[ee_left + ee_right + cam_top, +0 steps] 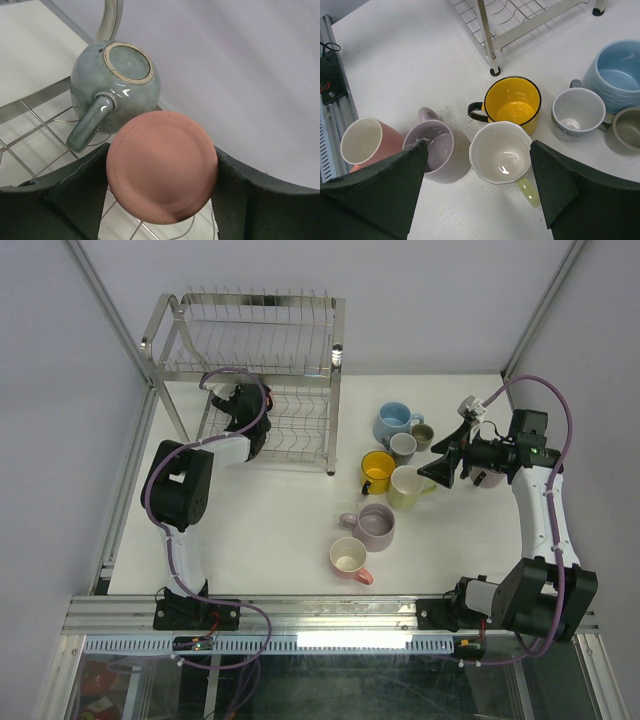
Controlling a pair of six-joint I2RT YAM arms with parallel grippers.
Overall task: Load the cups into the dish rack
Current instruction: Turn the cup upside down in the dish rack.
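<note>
Left gripper [162,175]: reaching into the lower tier of the dish rack [250,335], its fingers [75,200] pressing on both sides of an upturned salmon cup [160,150]. Base of that cup is facing the wrist camera. Just beyond it, a grey-green cup [117,85] is sitting upside down on the wire shelf, its handle pointing toward the near left.

Right gripper [480,150]: hanging over the table [270,530] with jaws standing wide and holding nothing. A pale green cup [501,152] is standing upright directly beneath the gap. Lilac cup [437,150] is sitting beside it under the left finger, pink cup [362,142] further out that way. Yellow cup [512,102] is touching the pale green cup on its far side. White cup [577,112], light blue cup [617,70] and olive cup [627,127] are clustering to the right.

Obscured: the salmon cup's rim and handle are lying out of sight, so whether it is resting on the shelf cannot be told. Olive and light blue cups are running off the wrist view's right edge. From above, rack wires and the arm are covering the left gripper's fingers.
</note>
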